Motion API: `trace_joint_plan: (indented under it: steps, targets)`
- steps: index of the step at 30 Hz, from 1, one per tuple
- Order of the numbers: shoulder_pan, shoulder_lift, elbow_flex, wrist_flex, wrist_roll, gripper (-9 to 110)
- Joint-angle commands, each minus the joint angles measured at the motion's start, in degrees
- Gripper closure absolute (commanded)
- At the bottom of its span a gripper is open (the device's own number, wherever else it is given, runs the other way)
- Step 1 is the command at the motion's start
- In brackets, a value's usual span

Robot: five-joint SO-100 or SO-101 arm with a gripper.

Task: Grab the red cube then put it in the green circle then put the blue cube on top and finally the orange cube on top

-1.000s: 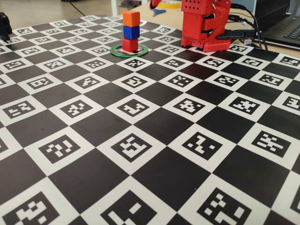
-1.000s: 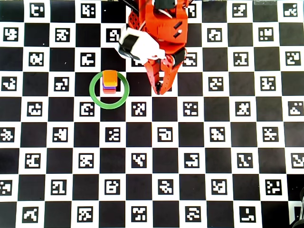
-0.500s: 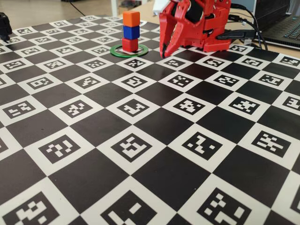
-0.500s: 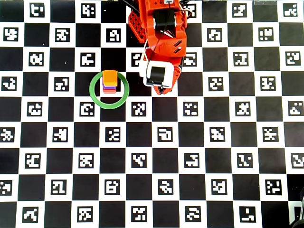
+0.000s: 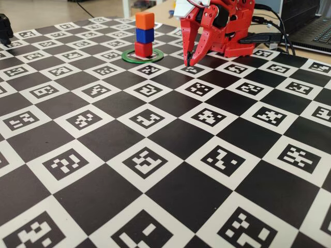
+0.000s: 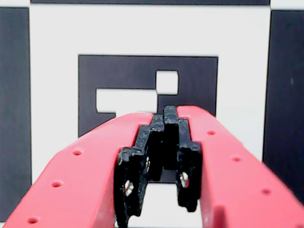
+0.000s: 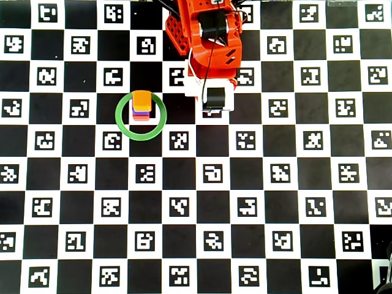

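Note:
The red cube (image 5: pixel 143 49) sits inside the green circle (image 5: pixel 155 58). The blue cube (image 5: pixel 145 35) stands on it and the orange cube (image 5: pixel 145 20) on top, a straight stack of three. In the overhead view the orange cube (image 7: pixel 141 99) hides most of the stack inside the green circle (image 7: pixel 122 121); thin edges of blue and red show. My red gripper (image 5: pixel 188 61) hangs tips-down just above the board, to the right of the stack and apart from it. In the wrist view the gripper (image 6: pixel 164 116) is shut and empty over a marker square.
The board (image 5: pixel 170 155) is a black-and-white checkerboard with printed markers. The red arm base (image 5: pixel 230 31) stands at the back right, with cables and a laptop (image 5: pixel 315 31) behind it. A dark object (image 5: pixel 5 28) sits at the far left edge.

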State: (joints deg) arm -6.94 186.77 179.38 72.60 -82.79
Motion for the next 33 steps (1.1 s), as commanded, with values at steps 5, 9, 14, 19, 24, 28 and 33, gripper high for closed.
trace_joint_plan:
  steps: [5,9,14,19,24,28,33]
  targets:
    - [1.1,2.8,3.1,2.7,1.1,107]
    - [3.0,4.1,3.1,3.4,1.0,107]
    - [4.9,4.3,3.1,3.7,-0.3,107]
    - [5.4,5.7,3.1,4.4,-0.3,107]
    - [5.4,5.7,3.1,4.5,-0.5,107]
    - [5.4,5.7,3.1,4.5,-0.5,107]
    - [5.4,5.7,3.1,4.5,-0.5,107]
